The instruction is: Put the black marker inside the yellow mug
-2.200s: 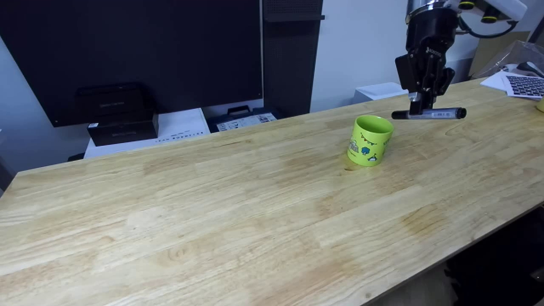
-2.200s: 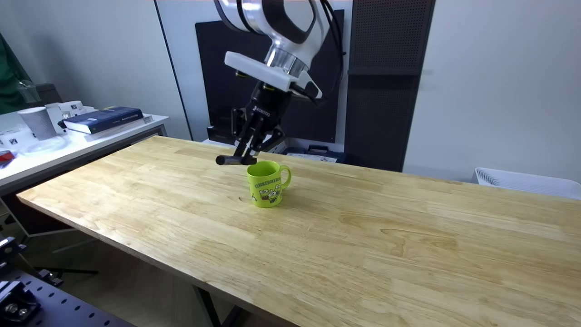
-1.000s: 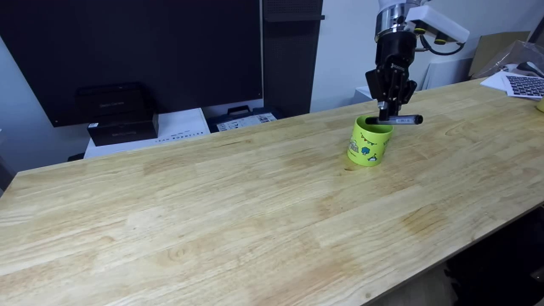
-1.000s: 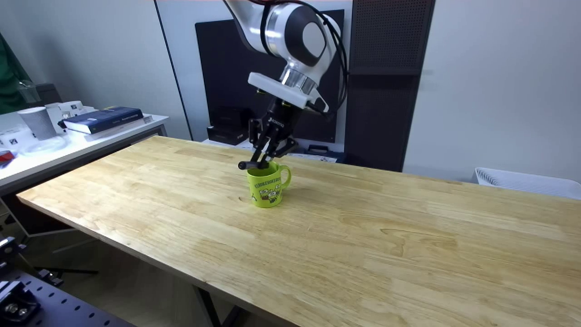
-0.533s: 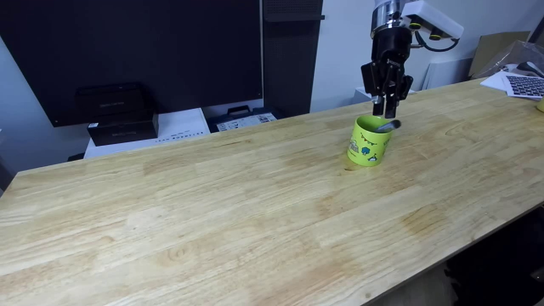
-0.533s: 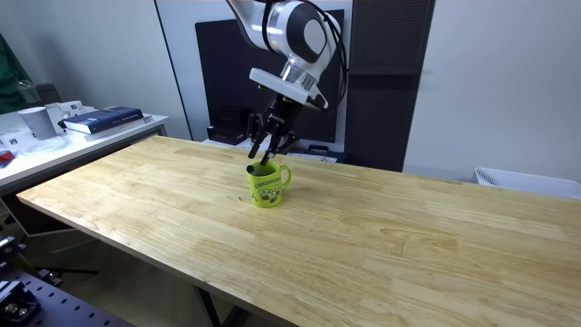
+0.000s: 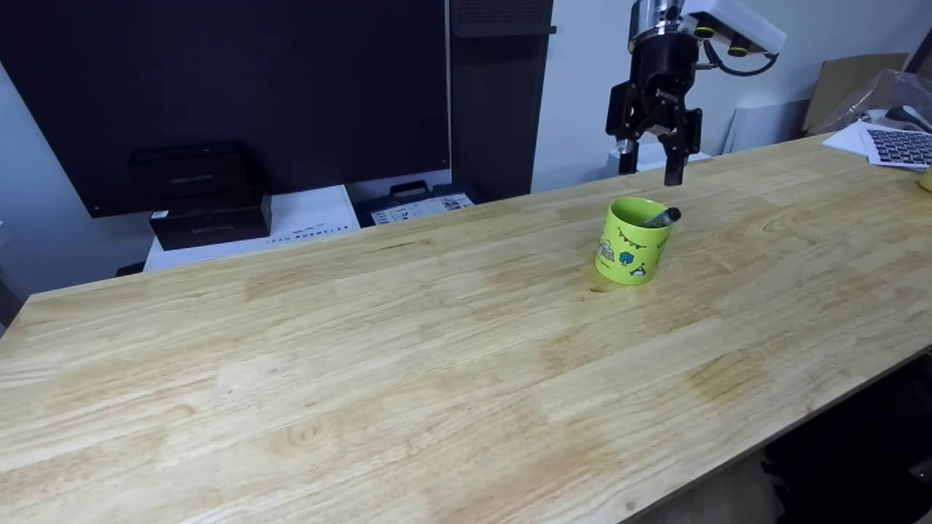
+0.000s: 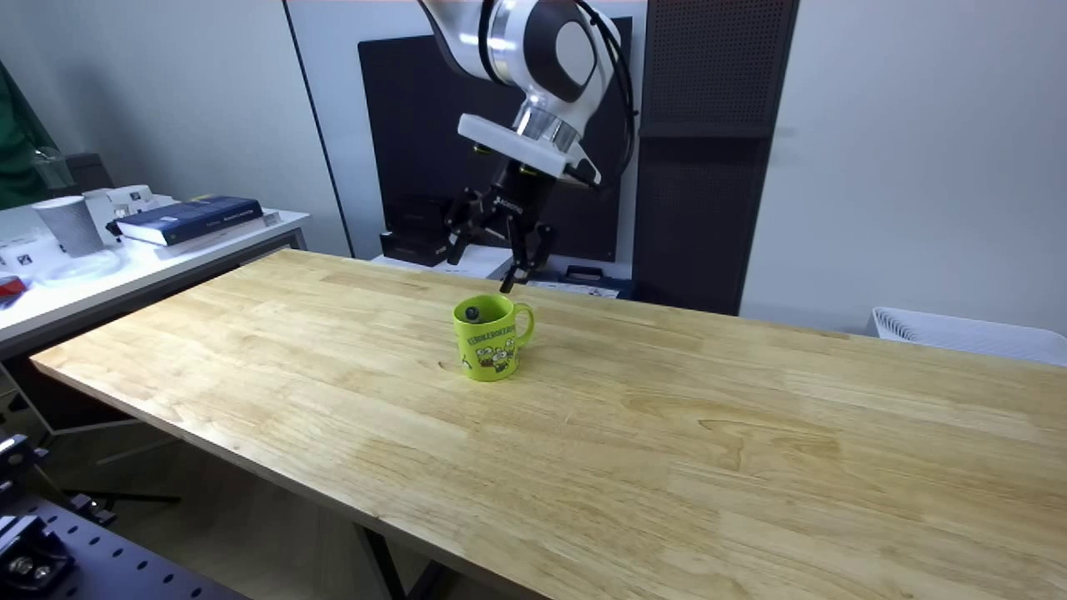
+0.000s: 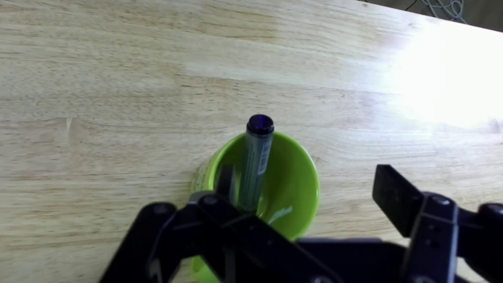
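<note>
Prob lift that spread hand [image 7: 651, 177], hovering above the marker [image 7: 663, 218] leaning right in the mug [image 7: 630, 251] in an exterior view.

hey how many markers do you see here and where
1. The marker leans inside the mug, one end poking past the rim. In the wrist view the gripper blocks part of the mug, so another could be hidden there.

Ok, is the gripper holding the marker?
No, the gripper hangs open above the mug, and the marker leans inside it.
</note>
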You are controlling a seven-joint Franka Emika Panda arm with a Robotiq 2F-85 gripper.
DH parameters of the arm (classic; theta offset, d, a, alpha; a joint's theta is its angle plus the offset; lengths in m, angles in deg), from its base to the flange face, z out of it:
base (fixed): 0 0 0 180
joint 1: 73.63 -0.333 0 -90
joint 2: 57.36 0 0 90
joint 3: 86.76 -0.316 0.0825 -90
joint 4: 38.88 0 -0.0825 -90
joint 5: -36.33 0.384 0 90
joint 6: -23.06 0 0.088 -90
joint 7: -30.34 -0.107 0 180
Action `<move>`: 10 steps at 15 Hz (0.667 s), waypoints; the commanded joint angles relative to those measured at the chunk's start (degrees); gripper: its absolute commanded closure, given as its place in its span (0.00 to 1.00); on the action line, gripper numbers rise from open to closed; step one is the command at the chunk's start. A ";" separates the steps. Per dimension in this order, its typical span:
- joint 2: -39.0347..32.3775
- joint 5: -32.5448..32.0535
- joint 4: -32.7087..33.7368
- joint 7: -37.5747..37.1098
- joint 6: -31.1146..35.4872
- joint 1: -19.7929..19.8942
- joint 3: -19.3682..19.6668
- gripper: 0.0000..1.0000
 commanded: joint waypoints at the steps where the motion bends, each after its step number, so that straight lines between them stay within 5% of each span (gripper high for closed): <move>1: 3.90 -6.66 -2.05 -1.94 3.30 -3.45 1.26 0.00; 6: 10.82 -16.45 -8.98 -4.03 12.55 -7.95 1.70 0.00; 10: 15.86 -18.18 -15.95 -3.67 20.28 -8.66 0.46 0.00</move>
